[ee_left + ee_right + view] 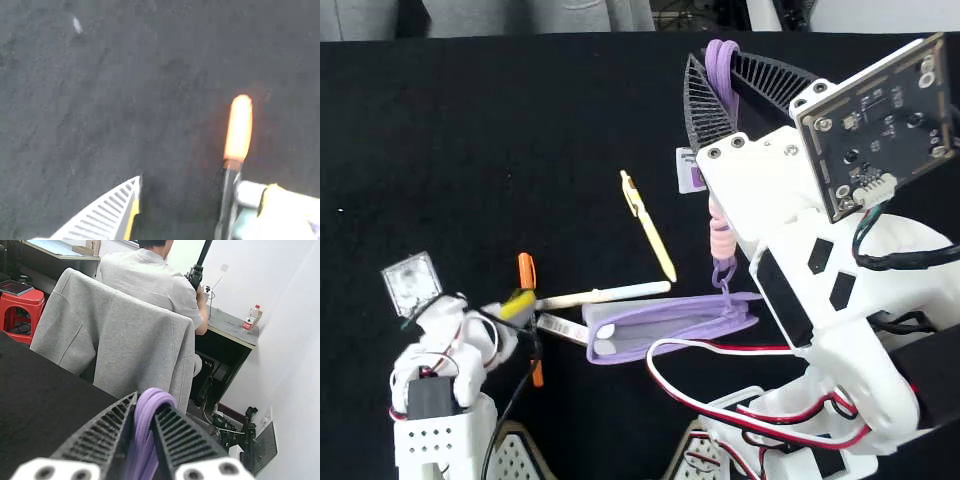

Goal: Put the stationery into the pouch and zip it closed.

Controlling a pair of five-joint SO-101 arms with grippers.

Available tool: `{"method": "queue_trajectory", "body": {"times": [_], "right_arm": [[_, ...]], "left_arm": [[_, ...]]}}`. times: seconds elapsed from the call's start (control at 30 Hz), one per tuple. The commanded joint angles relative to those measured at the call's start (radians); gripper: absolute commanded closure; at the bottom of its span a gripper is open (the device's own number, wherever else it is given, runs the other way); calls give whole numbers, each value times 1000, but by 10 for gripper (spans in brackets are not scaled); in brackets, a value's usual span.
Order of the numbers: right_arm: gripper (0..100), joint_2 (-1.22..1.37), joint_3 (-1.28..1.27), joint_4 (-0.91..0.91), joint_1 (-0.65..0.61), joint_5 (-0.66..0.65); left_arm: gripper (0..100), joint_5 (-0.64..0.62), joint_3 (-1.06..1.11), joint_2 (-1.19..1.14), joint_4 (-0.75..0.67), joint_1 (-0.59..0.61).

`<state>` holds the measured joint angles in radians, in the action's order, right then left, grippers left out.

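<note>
The purple pouch lies flat on the black table, with white things visible inside its left end; the yellow pen, white pen and orange-capped marker all lie outside it, so packing and zipping both look undone; the right gripper is pinched on the pouch's purple strap; the left gripper stands spread, the marker just beside one jaw.

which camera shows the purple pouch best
The high view: the whole pouch lies flat on the black table, its strap running up to the right end effector. The right wrist view shows the strap's purple loop pinched between that end effector's fingers.
</note>
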<state>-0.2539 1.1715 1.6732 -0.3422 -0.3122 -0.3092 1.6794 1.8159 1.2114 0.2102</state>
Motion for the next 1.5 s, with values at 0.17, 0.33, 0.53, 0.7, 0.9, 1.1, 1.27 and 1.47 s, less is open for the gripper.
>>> {"method": "queue_trajectory", "body": {"times": [0.17, 0.33, 0.53, 0.7, 0.9, 1.1, 1.27, 1.47], "right_arm": [[987, 10, 1, -5, 11, -9], [987, 10, 1, -5, 11, -9], [987, 10, 1, -5, 11, -9], [987, 10, 1, -3, 11, -9], [987, 10, 1, -5, 11, -8], [987, 10, 1, -5, 11, -9], [987, 10, 1, -5, 11, -9], [987, 8, 1, -5, 11, -9]], "left_arm": [[625, 5, -160, 6, -506, 236], [625, 89, -166, -15, -468, 134], [625, 110, -354, -216, -336, 120], [625, 95, -728, -554, -97, 113], [623, -28, -969, -976, 89, 110], [625, -20, -967, -1269, 0, 64], [626, -23, -978, -1427, -95, -68], [626, -25, -978, -1594, -204, -81]]}}
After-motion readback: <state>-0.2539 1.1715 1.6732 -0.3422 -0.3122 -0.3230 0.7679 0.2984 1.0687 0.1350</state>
